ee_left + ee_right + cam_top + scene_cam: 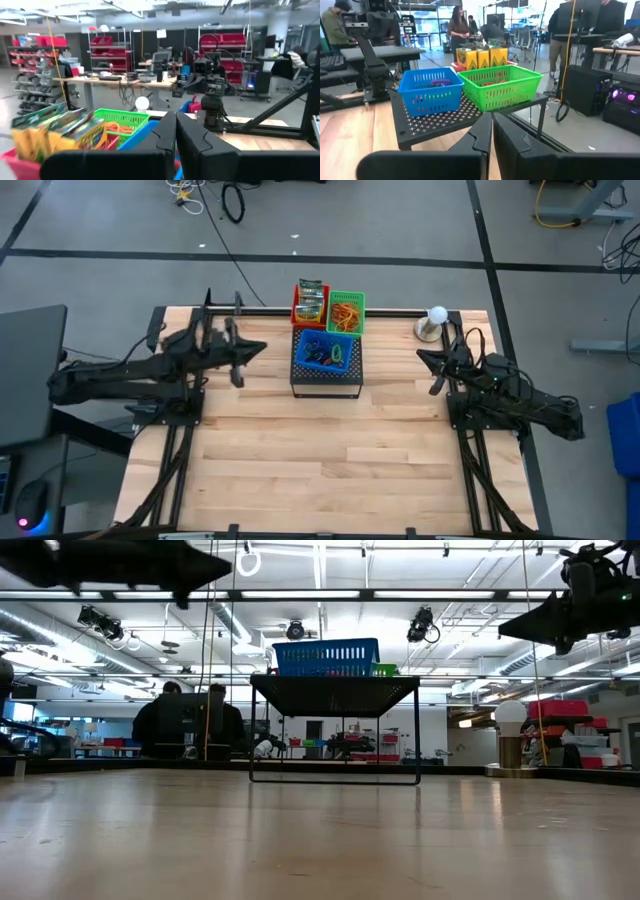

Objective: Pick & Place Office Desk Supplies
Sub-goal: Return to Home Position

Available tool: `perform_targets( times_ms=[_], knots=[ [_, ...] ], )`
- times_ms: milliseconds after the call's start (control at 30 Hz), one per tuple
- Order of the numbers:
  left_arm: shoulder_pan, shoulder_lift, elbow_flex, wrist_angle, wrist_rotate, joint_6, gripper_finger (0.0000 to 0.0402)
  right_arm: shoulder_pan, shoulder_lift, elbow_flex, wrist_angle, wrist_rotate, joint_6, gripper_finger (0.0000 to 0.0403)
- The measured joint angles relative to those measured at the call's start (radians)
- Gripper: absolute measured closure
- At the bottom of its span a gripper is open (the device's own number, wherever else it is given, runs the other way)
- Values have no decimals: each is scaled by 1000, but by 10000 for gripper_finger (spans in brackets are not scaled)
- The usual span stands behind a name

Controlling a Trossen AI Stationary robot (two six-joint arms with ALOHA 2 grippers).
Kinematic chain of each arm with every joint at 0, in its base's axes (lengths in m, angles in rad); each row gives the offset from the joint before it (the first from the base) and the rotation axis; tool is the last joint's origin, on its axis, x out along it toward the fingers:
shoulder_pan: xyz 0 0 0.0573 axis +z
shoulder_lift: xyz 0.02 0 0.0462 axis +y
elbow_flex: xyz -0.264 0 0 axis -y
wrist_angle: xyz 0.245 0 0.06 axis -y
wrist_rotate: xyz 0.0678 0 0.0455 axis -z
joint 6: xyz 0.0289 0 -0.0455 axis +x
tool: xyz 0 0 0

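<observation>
Wooden counter (320, 470) fills the lower frame. Mid-frame, left tool (262, 348) and right tool (420, 356) hang raised, both pinched together and empty, either side of the shelf (326, 381); left is nearer. On it, loops (322, 352) lie in the blue bin (296, 350); beyond, bands (346, 313) in the green bin (346, 294), boxes (312, 302) in the red bin (296, 306).

The black perforated shelf (326, 383) fills the table's far middle; wood tabletop (320, 470) in front lies open.
</observation>
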Motion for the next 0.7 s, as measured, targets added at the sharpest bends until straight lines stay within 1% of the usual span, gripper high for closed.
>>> perform_targets(
  times_ms=[133,267,400,500,633,700],
  knots=[
    [0,-156,-108,-12,-16,0,385,0,0,0,1,-1,3,378],
    [0,-308,-201,-21,-63,-1,385,0,0,0,1,0,14,378],
    [0,-452,-270,-62,-116,0,385,0,0,0,1,2,13,378],
    [0,-550,-305,-125,-139,9,385,0,0,0,0,39,10,378],
    [0,-662,-365,-157,-183,14,385,0,0,0,-1,61,2,378],
    [0,-659,-396,-147,-204,5,385,0,0,0,-5,61,2,378]
  ],
)
